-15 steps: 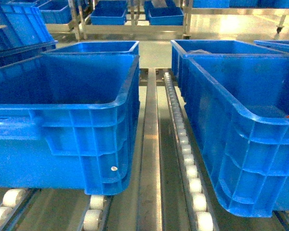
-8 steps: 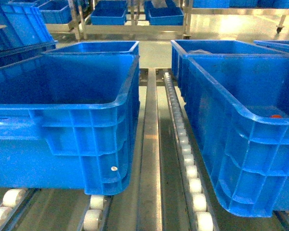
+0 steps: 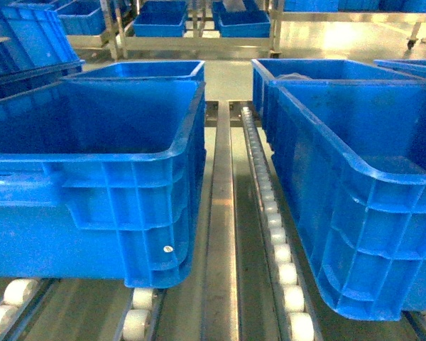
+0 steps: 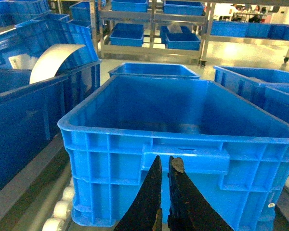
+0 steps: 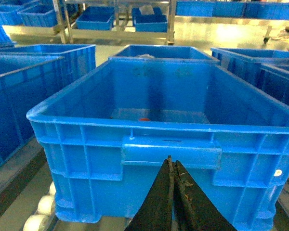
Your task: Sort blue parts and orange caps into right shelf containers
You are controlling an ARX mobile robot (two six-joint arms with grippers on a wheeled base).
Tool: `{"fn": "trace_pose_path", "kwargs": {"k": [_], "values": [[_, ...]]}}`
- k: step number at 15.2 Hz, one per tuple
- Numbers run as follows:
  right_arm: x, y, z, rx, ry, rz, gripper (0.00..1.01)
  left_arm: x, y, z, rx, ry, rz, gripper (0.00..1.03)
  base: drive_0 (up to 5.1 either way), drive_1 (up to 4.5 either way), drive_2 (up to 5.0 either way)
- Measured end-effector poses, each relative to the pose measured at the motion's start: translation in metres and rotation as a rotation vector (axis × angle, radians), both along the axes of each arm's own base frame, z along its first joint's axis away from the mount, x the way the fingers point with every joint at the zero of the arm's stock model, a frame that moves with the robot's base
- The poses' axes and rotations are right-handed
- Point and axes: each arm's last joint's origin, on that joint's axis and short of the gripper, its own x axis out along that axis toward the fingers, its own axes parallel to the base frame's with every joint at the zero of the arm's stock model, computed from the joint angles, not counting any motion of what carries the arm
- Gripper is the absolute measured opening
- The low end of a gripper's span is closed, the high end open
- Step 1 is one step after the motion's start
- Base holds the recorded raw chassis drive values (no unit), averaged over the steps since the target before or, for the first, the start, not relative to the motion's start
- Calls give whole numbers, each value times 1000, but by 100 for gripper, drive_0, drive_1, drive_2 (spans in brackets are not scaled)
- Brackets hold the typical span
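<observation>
1. Lying on the floor of the right crate [image 5: 77,120], a single orange cap [image 5: 144,119] shows in the right wrist view, at about 11 o'clock from the right gripper [image 5: 171,162] and partly hidden by the crate's near wall.
2. In the head view, a second ago, an orange spot sat at the 3 o'clock edge of the picture, inside the right crate [image 3: 355,170]. Half a second ago it had slid a little toward 9 o'clock. Now no orange shows in that view, and the crate's near wall most likely hides it.
3. That change suggests the cap has rolled and settled inside the bin, so this one piece counts as sorted.
4. The right gripper is clenched with its fingers pressed together and nothing between them. It hangs outside the crate, low at 6 o'clock, in front of the handle.
5. The left gripper [image 4: 164,162] is also closed on nothing, with only a sliver of gap between its tips. It faces the left crate [image 4: 135,134], whose inside looks bare as far as the view reaches.
6. No blue parts can be picked out in any view, since everything blue here is crate.
7. The roller track [image 3: 273,213] runs between the two crates toward 12 o'clock.
8. Next the arms probably need to fetch another piece from elsewhere.
</observation>
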Motion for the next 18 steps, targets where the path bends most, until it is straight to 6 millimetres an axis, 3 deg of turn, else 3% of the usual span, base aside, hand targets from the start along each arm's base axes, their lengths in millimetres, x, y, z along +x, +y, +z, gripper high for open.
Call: {"fn": "trace_pose_path", "kwargs": {"k": [2,7,8,12,16,17,18], "values": [[-7,0,4,2,-48,3,2,-10,0,-4,2,18,3,2,0,0,0],[-7,0,1,2,-31,4,3,-10,0,-4,3,14,1,2,0,0,0],[-7,0,1,2,-30,4,17,-10,0,-4,3,14,1,11,0,0,0],[-7,0,1,2,-30,4,68,-10,0,-4,3,14,1,63,0,0,0],[-7,0,1,2,-30,4,96,-10,0,-4,3,14,1,90,0,0,0],[-7,0,1,2,-30,4,100,-10,0,-4,3,14,1,99,0,0,0],[-7,0,1,2,-30,4,98,-10,0,-4,5,14,1,97,0,0,0]]}}
